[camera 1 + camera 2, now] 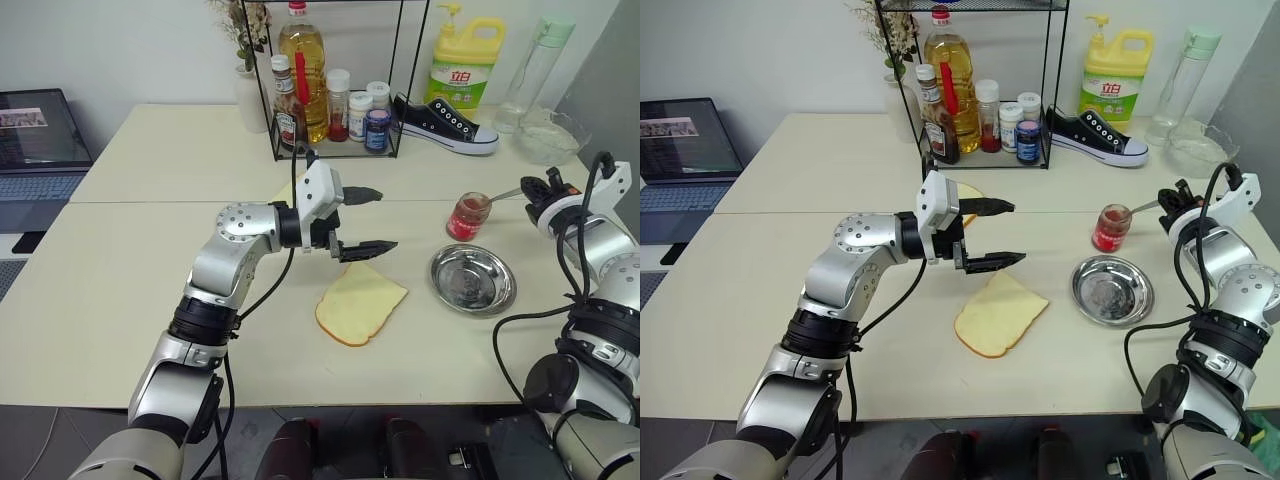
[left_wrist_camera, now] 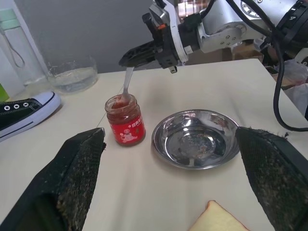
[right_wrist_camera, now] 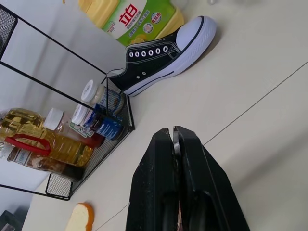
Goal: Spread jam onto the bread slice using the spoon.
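My right gripper (image 2: 126, 57) pinches the spoon (image 2: 126, 86), whose bowl dips into the jam (image 2: 125, 120) jar beside the steel dish (image 2: 196, 139); the bread slice (image 1: 360, 302) lies under my left gripper (image 1: 368, 220) (fingers spread wide); my right wrist view catches a second slice (image 3: 81, 216).

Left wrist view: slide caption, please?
Right gripper dips the spoon into the jam jar beside the steel dish.

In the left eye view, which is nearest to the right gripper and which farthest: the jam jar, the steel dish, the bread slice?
1. Jam jar, just left of the right gripper.
2. Steel dish, nearer the robot.
3. Bread slice, farthest, by the left gripper.
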